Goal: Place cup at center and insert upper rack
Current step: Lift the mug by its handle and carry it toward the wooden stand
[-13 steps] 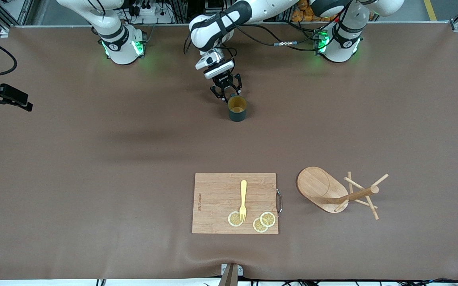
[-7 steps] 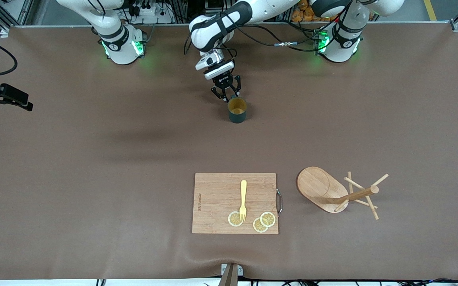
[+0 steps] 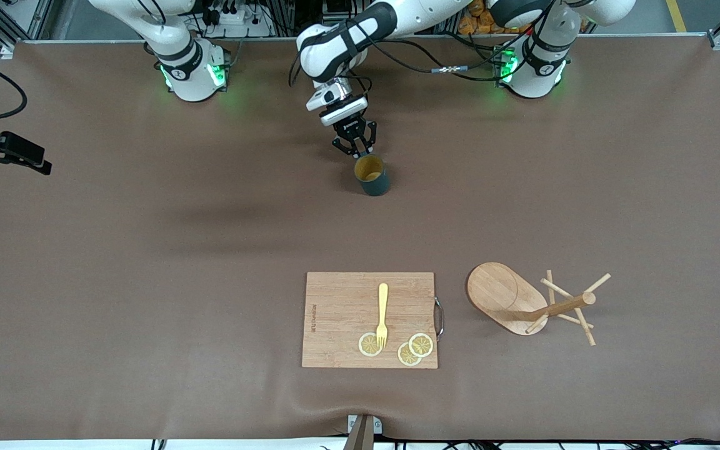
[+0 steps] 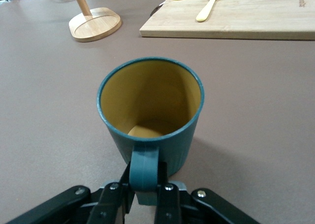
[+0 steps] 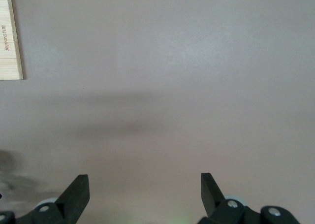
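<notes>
Brown table [image 3: 147,281]: left gripper [image 3: 355,149] clamped on handle of cup [image 3: 370,174], upper centre of frame; right gripper [image 5: 142,189] waits open; next, probably carry cup to centre, rack [image 3: 532,301] lower right.

your left arm reaches in from its base toward the table's middle, wrist angled down, its left gripper [image 3: 355,150] clamped on the cup [image 3: 370,175] handle (fingers [image 4: 167,204] pinched together). your right gripper [image 5: 143,194] hangs over bare table, fingers spread wide, waiting.
</notes>
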You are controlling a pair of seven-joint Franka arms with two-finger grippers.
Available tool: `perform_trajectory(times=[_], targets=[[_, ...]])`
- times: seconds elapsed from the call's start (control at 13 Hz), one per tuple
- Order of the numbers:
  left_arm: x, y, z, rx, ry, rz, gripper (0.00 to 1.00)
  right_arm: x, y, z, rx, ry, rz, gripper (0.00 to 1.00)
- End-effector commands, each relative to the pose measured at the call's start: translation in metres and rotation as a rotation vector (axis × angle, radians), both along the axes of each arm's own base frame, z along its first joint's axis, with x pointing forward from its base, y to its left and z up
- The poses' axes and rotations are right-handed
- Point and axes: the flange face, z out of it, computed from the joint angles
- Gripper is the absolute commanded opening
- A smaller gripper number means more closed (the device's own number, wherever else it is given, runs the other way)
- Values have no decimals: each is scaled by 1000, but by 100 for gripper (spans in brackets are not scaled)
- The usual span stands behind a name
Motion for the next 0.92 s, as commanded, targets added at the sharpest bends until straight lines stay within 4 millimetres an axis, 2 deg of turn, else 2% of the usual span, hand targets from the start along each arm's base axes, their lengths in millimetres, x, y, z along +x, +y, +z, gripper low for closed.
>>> perform_trajectory(times=[0.0,0.15,0.31,0.54,0.77,0.84], targets=[[8,-6,19,-48,-28,9,0,1,2,4,7,-1,-1,100],[13,-14,32,-86,-39,35,0,1,-1,4,7,-2,-4,100],[23,-26,54,-141,-22,101,0,0,-1,6,7,-5,-5,100],[45,-47,97,-239,11,203,0,1,-1,4,7,-2,-5,100],[72,-51,132,-310,47,297,0,2,2,3,7,-4,-2,100],[87,-50,150,-347,65,342,0,2,4,4,5,-7,2,100]])
